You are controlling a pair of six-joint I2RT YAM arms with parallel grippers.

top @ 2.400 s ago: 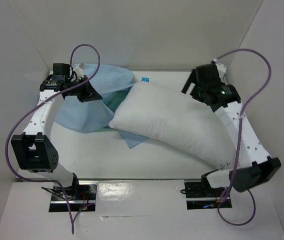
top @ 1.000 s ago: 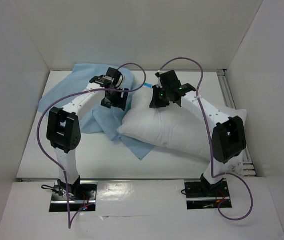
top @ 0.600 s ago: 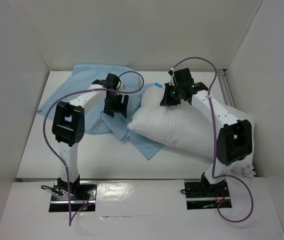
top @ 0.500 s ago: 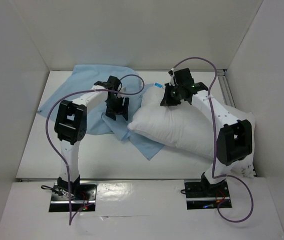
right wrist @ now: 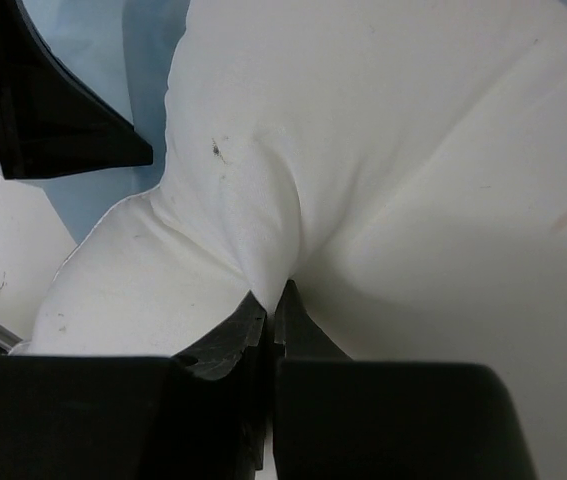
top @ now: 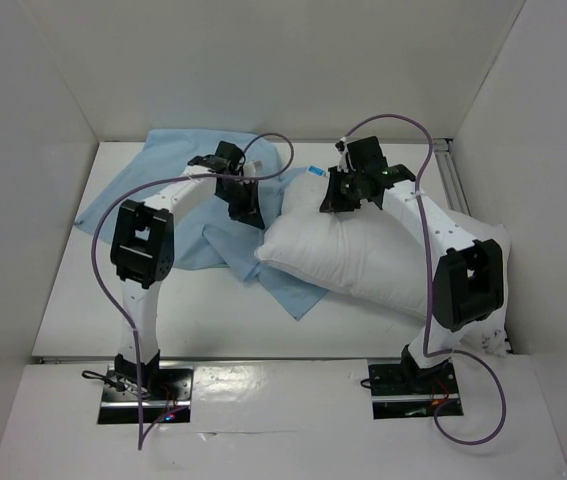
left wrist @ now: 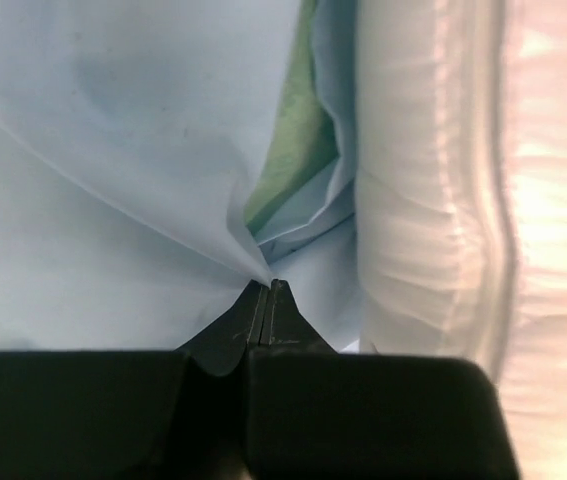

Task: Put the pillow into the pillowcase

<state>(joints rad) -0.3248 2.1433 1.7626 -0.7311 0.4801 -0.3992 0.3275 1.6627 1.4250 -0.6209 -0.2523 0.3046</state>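
The plump white pillow (top: 373, 255) lies across the right half of the table and reaches the right wall. The top of its left end is pinched by my right gripper (top: 335, 203), which is shut on a fold of the white fabric (right wrist: 268, 255). The light blue pillowcase (top: 178, 190) is spread at the back left, with one corner (top: 288, 290) tucked under the pillow. My left gripper (top: 247, 212) is shut on a peak of pillowcase fabric (left wrist: 253, 262) right beside the pillow's edge (left wrist: 413, 200). A mint-green inner face (left wrist: 293, 150) shows in the folds.
White walls enclose the table on the left, back and right. Purple cables (top: 103, 250) loop over both arms. The left arm's finger (right wrist: 53, 110) shows at the upper left of the right wrist view, close to the pillow.
My left gripper has shut on the pillowcase and shifted slightly right toward the pillow. The right gripper and pillow have stayed put over the last half second.
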